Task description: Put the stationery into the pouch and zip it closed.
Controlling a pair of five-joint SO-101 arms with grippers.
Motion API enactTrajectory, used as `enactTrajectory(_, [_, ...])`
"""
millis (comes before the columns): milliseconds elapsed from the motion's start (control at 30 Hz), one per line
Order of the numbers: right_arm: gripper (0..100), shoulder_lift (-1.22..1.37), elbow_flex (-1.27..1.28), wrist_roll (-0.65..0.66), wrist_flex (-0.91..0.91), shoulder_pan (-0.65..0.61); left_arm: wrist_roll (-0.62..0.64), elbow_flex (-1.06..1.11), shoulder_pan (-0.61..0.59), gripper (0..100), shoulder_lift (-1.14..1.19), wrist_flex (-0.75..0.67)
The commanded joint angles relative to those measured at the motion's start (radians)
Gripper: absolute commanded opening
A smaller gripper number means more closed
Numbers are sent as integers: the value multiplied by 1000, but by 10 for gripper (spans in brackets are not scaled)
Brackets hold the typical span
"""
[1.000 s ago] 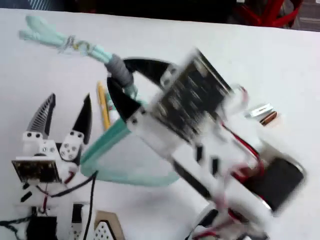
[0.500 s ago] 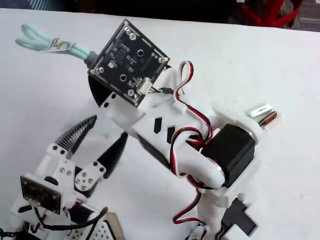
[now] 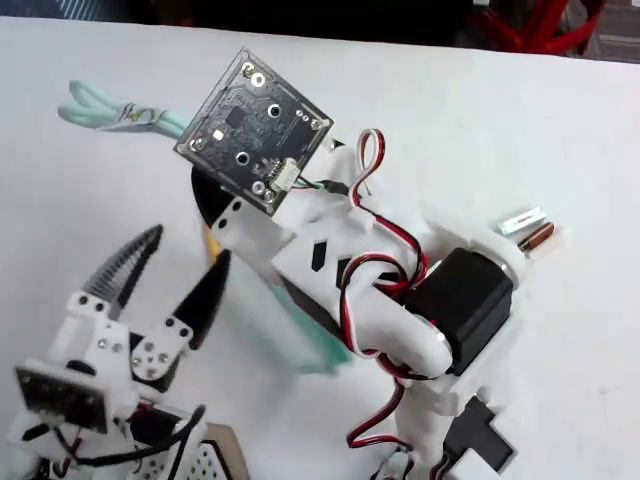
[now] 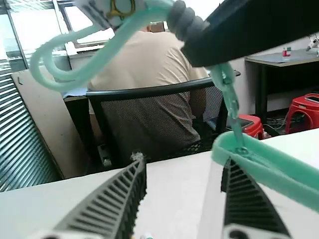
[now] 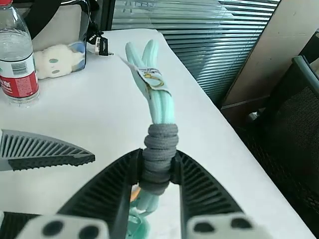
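Our right gripper [image 5: 157, 167] is clamped on the grey wound knot [image 5: 160, 142] of the pull cord. The mint-green fabric pouch [image 4: 271, 167] lies just beside one finger of our spread-open left gripper [image 4: 184, 167]. We judge the zipping unfinished and cannot tell whether the stationery is inside.

White table [image 3: 560, 120] with the mint pouch [image 3: 318, 350], a silver piece [image 3: 520, 220] beside a brown one [image 3: 537, 237], an upright water bottle [image 5: 17, 59].

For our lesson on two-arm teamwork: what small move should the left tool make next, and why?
Probably shut the left tool on the pouch rim: it stands open beside it, while the right tool grips the zip cord, needing a brace.
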Motion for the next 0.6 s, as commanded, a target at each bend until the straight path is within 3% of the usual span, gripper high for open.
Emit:
enactTrajectory(0, [19,-4,-2,-9,5,-22,-11,-44,-15,244,4,-26])
enactTrajectory(267, [20,-4,-2,0,5,-107,-129,63,-13,245,4,-25])
enactTrajectory(567, [20,-7,-3,2,2,-107,-137,83,-12,245,4,-20])
